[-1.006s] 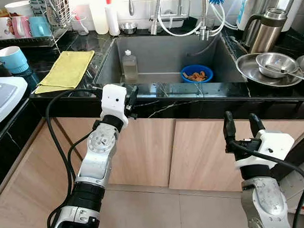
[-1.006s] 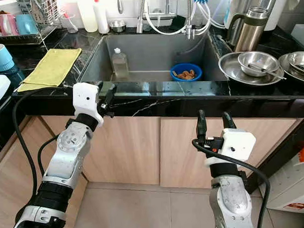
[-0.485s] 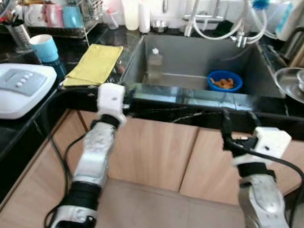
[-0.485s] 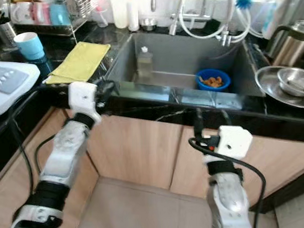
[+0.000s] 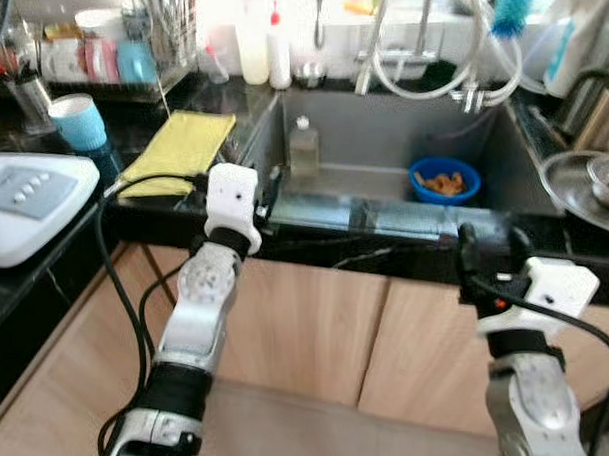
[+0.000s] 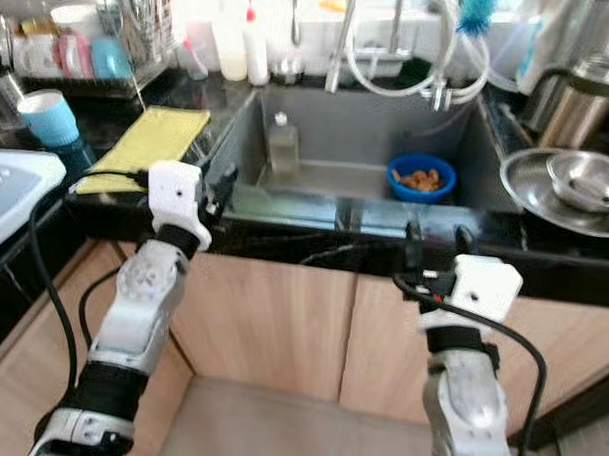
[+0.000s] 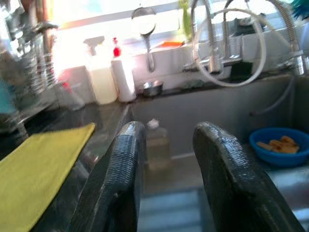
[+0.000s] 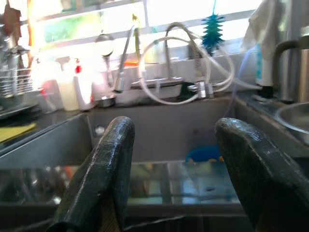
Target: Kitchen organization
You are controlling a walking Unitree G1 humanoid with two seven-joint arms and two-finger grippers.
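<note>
You are closing in on the sink (image 5: 381,135); left gripper (image 5: 266,189) and right gripper (image 5: 488,250) are now reaching its front rim, jaws open, empty.

My two arms are silver with white wrist blocks, and each ends in long black fingers: the left gripper (image 5: 267,186) and the right gripper (image 5: 489,254), their pads finely ribbed. The flat yellow cloth (image 5: 180,147) lies on the glossy black stone counter (image 5: 406,256), which has thin white veins along its front edge. The grey steel sink (image 5: 381,135) holds a round blue plastic bowl (image 5: 444,179) of orange bits and a clear bottle (image 5: 303,154). The light wood cabinet doors (image 5: 318,328) show pale grain. A light blue cup (image 5: 79,122) stands near the white appliance (image 5: 28,203).
</note>
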